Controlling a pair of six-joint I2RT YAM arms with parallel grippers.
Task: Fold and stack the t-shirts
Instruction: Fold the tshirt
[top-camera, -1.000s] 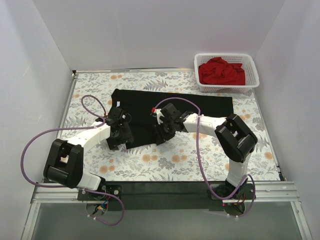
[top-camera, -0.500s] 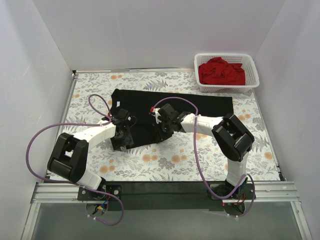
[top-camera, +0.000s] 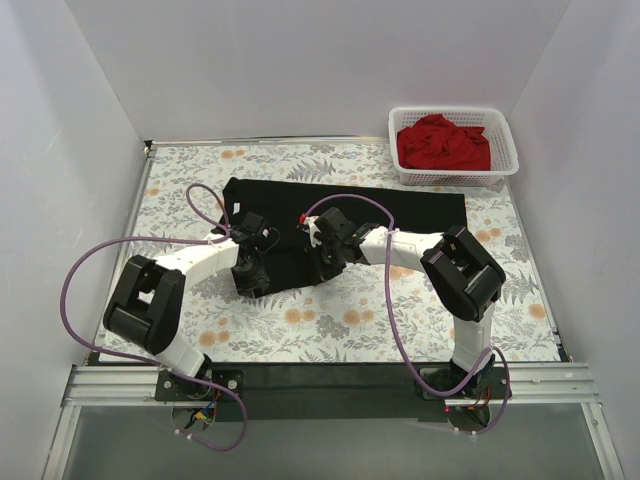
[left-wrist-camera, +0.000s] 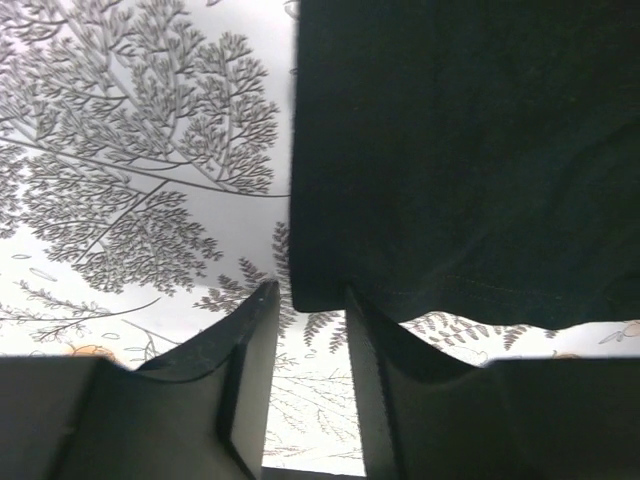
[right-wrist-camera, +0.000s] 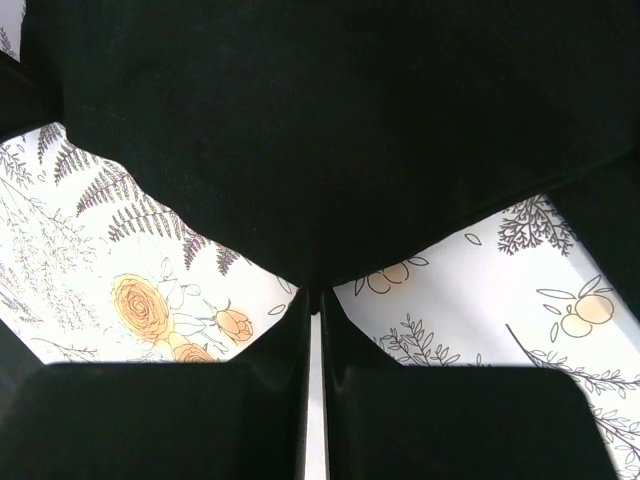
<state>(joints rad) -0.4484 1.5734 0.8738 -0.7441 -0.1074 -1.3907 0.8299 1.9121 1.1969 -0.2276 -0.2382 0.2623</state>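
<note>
The black t-shirt (top-camera: 390, 210) lies spread flat across the middle of the table. The red t-shirt (top-camera: 440, 143) lies crumpled in the white basket at the back right. My left gripper (top-camera: 250, 272) is at the shirt's near left corner. In the left wrist view the black shirt (left-wrist-camera: 460, 150) has its corner at the tips of my left gripper (left-wrist-camera: 307, 292), whose jaws stand apart with table showing between them. My right gripper (top-camera: 325, 262) is at the near hem. In the right wrist view my right gripper (right-wrist-camera: 313, 292) is shut on a point of the black shirt's (right-wrist-camera: 330, 120) hem.
The white lattice basket (top-camera: 507, 160) stands at the back right corner. The floral tablecloth (top-camera: 350, 320) covers the table. White walls close in the left, back and right sides. Purple cables loop over both arms.
The left gripper has moved a little right and away along the shirt's near left corner, its elbow swinging inward. The right gripper has hardly moved, still on the hem.
</note>
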